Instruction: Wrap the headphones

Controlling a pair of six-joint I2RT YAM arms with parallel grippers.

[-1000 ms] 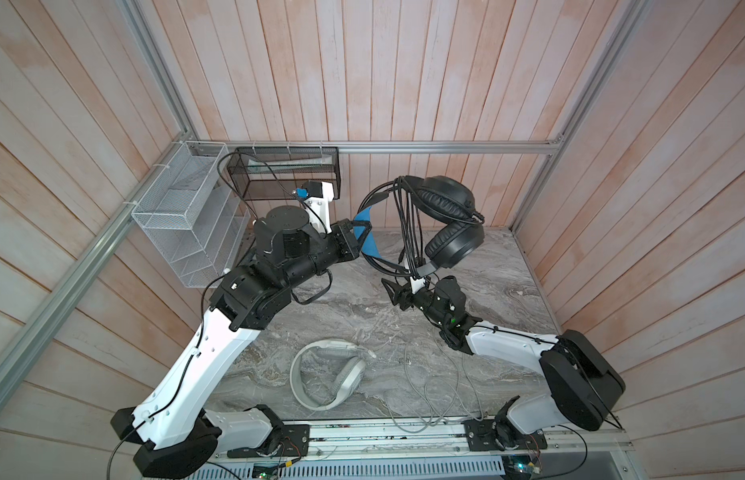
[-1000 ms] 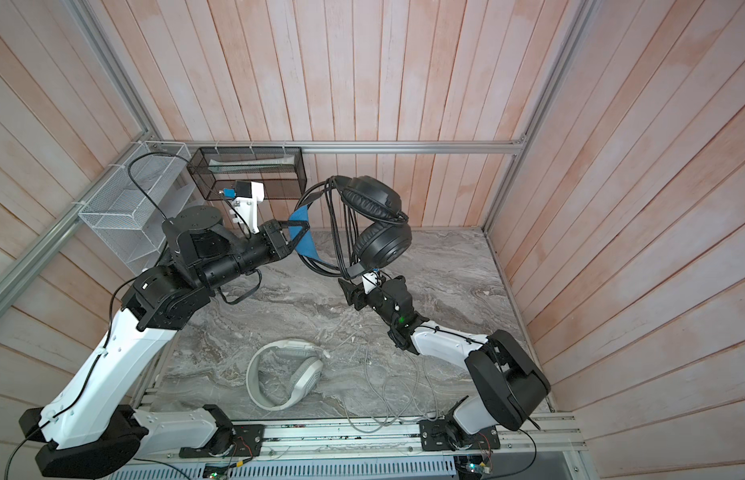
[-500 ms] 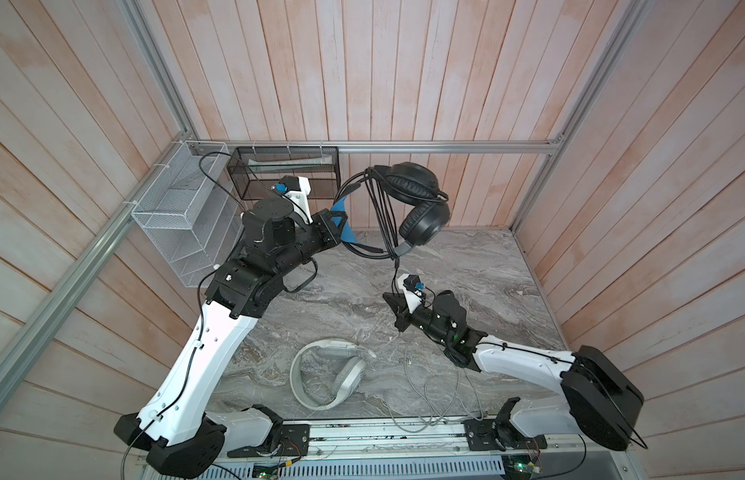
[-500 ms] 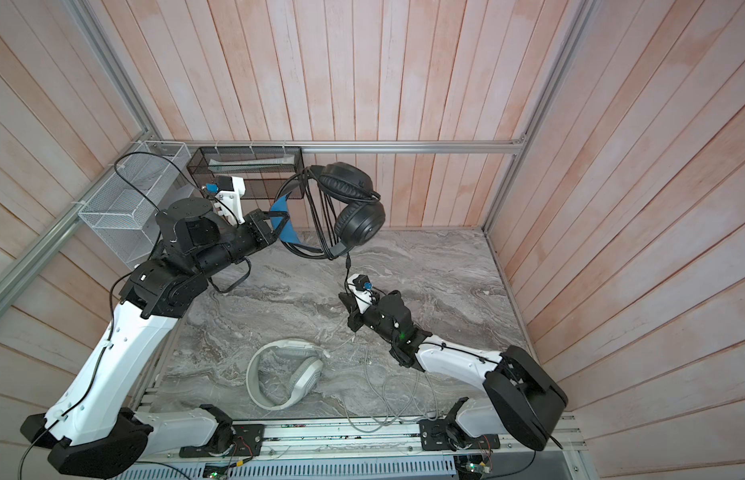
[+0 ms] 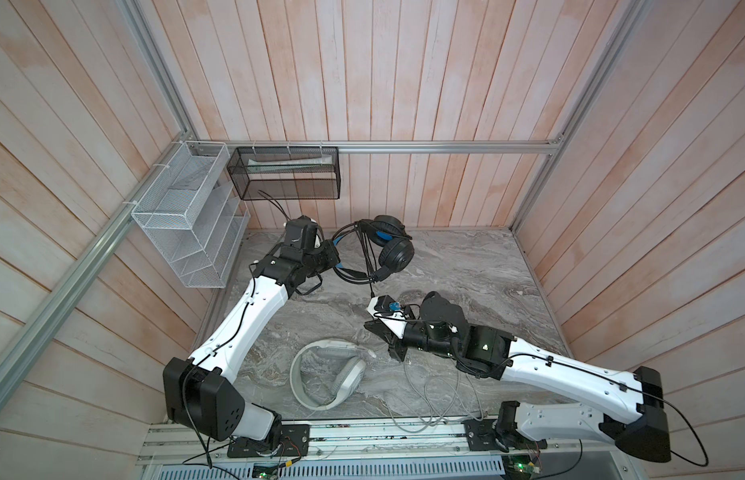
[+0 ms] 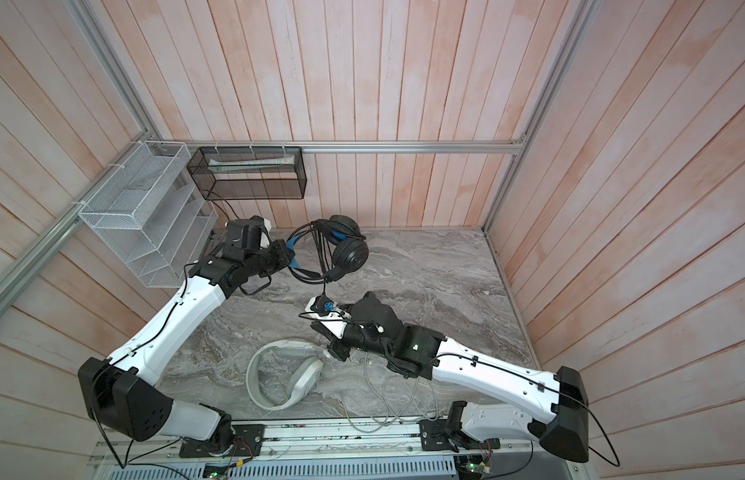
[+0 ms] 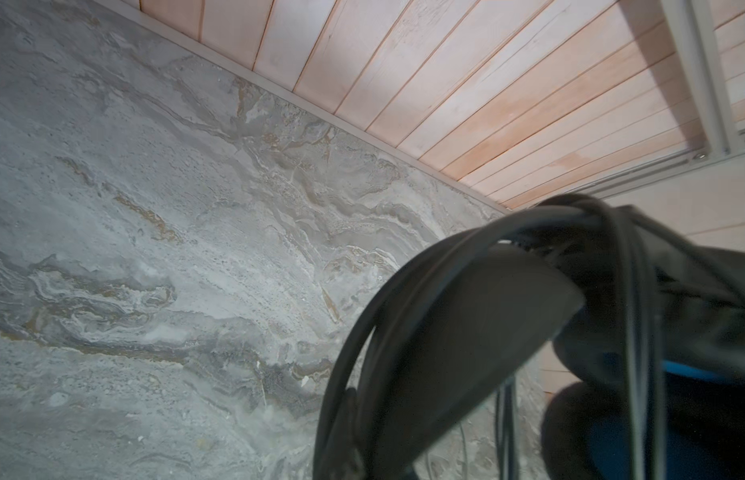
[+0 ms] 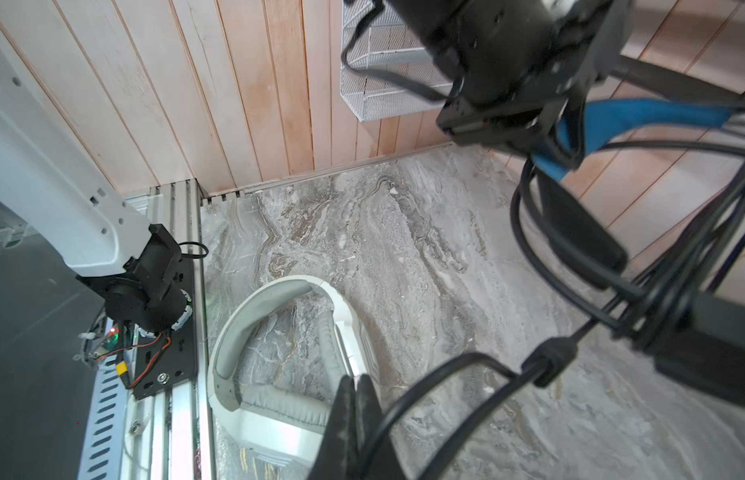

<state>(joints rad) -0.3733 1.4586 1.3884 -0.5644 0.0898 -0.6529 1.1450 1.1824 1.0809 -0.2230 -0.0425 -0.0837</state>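
The black headphones [image 5: 389,249] hang above the back of the marble table [image 5: 466,270], their black cable looped round them. My left gripper [image 5: 332,261] is shut on their blue inner headband [image 8: 653,116]. In the left wrist view the headband [image 7: 466,332] and cable loops fill the near corner. One strand of the black cable [image 8: 458,361] drops to my right gripper [image 8: 356,380], whose fingers are shut on it; in a top view this gripper [image 5: 377,330] sits low at the table's middle. The white-grey headphones [image 5: 327,376] lie flat near the front, and their grey cable [image 5: 433,399] lies loose beside them.
A white wire rack [image 5: 183,216] and a black mesh basket [image 5: 285,172] hang on the walls at the back left. Wooden walls close in three sides. The metal rail [image 5: 362,432] with the arm bases runs along the front edge.
The left arm has carried the black headphones left and lower. The right gripper has shut on the cable and drawn back toward the front.
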